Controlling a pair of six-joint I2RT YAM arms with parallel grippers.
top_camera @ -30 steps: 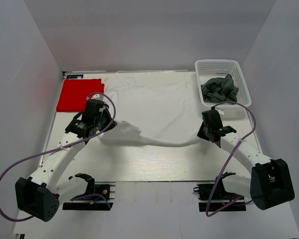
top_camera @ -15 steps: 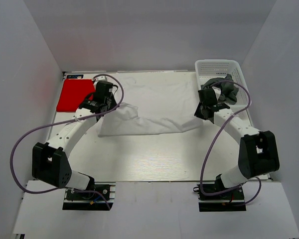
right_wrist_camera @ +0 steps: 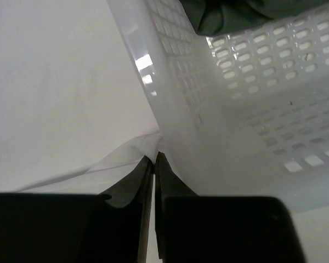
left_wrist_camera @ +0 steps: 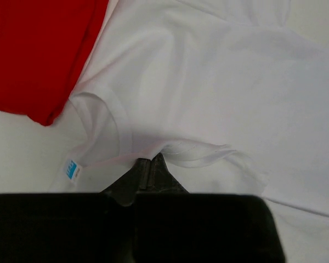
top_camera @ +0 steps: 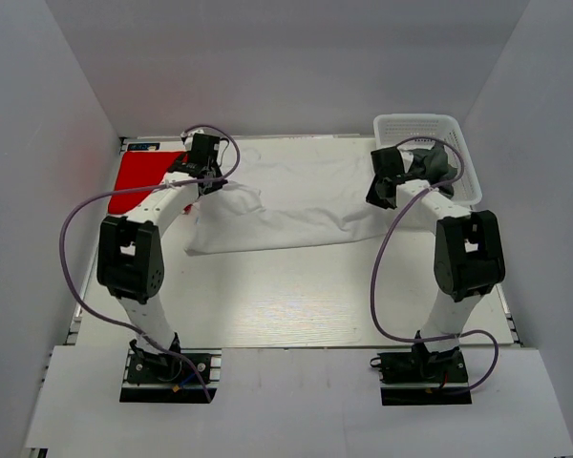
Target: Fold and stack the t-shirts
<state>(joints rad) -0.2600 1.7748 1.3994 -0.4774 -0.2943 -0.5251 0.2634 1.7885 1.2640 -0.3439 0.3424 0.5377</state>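
The white t-shirt (top_camera: 296,205) lies folded across the far half of the table. My left gripper (top_camera: 208,181) is shut on its left end beside the collar (left_wrist_camera: 123,131), right next to the folded red t-shirt (top_camera: 138,176) (left_wrist_camera: 38,55). My right gripper (top_camera: 380,198) pinches the shirt's right end (right_wrist_camera: 126,156), its jaws all but closed, hard against the basket wall. The dark grey t-shirt (top_camera: 437,167) (right_wrist_camera: 230,13) lies crumpled in the white lattice basket (top_camera: 415,122).
The basket's side wall (right_wrist_camera: 252,126) stands directly right of my right fingers. A blue label (left_wrist_camera: 70,170) shows at the white shirt's collar. Both arms stretch far out over the table, and purple cables (top_camera: 86,205) loop beside them.
Both grippers carried the white t-shirt's near edge away from the bases to the far side, laying it over itself. The arms went from bent to stretched out.
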